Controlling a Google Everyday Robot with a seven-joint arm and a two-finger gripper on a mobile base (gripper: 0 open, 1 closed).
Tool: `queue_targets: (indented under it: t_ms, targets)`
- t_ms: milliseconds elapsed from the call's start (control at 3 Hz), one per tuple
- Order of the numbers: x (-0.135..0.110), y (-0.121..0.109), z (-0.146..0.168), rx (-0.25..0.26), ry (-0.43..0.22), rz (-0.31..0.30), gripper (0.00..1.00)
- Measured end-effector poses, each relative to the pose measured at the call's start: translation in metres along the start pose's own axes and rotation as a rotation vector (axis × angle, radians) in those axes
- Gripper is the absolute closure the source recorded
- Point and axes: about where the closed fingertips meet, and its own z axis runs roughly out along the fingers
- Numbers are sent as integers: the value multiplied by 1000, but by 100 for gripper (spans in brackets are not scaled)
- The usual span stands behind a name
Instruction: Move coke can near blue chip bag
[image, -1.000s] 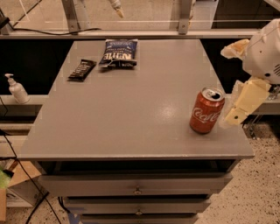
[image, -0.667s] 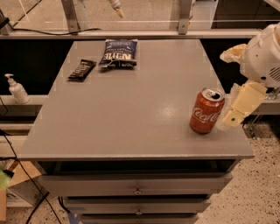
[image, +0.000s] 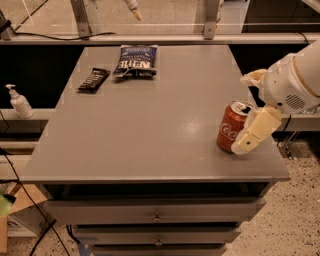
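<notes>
Gripper (image: 243, 112), released, flanked can (image: 231, 127) on its right; centring and squeezing mid-height seemed wise before carrying toward bag (image: 136, 60).

White arm (image: 295, 82) at right, gripper (image: 244, 114) below-left of it, fingers (image: 255, 132) spread apart

Gripper (image: 247, 117) at table (image: 150, 130) right-front edge, right against upright coke can (image: 231, 127). Blue chip bag (image: 136, 60) well apart at back-left, dark snack wrapper (image: 93, 80) just beside it.

Grey table (image: 150, 130) with drawers (image: 125, 211), speckled floor (image: 295, 220), metal rail (image: 165, 38) behind
</notes>
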Motion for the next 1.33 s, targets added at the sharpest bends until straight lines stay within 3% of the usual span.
queue_targets:
  t_ms: [667,1333]
  targets:
    - [8,-8,21,-12,-27,28,41]
    - [-20,-23,16,-16,-77,-22,87]
